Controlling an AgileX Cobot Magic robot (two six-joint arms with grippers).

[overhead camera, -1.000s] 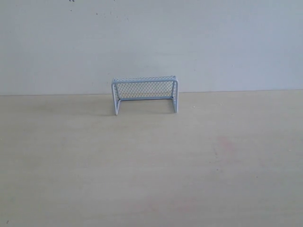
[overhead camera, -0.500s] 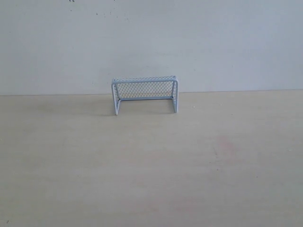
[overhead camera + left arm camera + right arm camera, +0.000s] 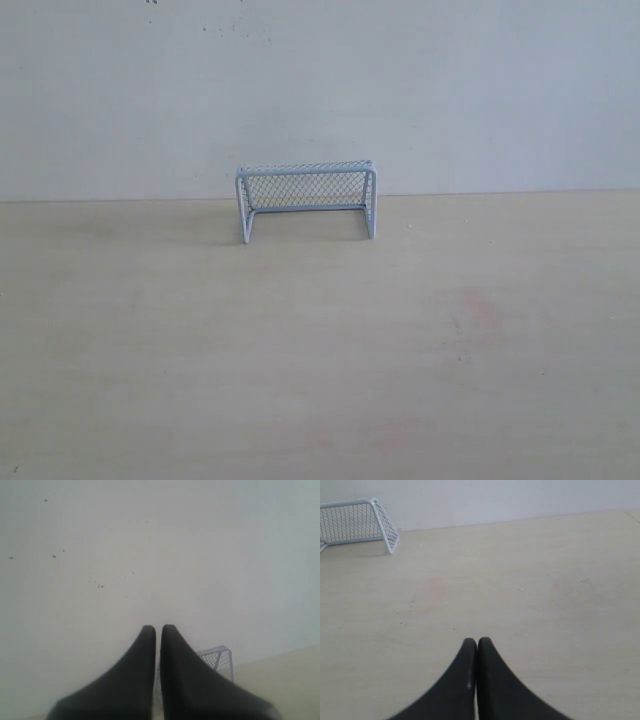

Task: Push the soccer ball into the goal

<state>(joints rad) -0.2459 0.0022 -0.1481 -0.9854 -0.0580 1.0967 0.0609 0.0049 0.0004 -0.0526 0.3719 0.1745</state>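
Pale blue-grey wire-mesh goal (image 3: 306, 190) stands at the back of the light wooden table (image 3: 320, 360), against the white wall (image 3: 320, 90). The left gripper (image 3: 158, 628) and right gripper (image 3: 477, 641) both have their fingers pressed together, pinching nothing.

Light even, diffuse, rather flat; colours washed out. Goal (image 3: 306, 190) casts a faint shadow on the counter (image 3: 300, 350) toward its left edge. Both wrist views soft; left pincer (image 3: 158, 629) and right pincer (image 3: 477, 641) blurred, near-black.

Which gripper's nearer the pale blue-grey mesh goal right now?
Right, probably: the pale blue-grey wire-mesh goal looks larger beyond the shut right gripper, off to one side. The shut left gripper points toward it, apparently from farther back.
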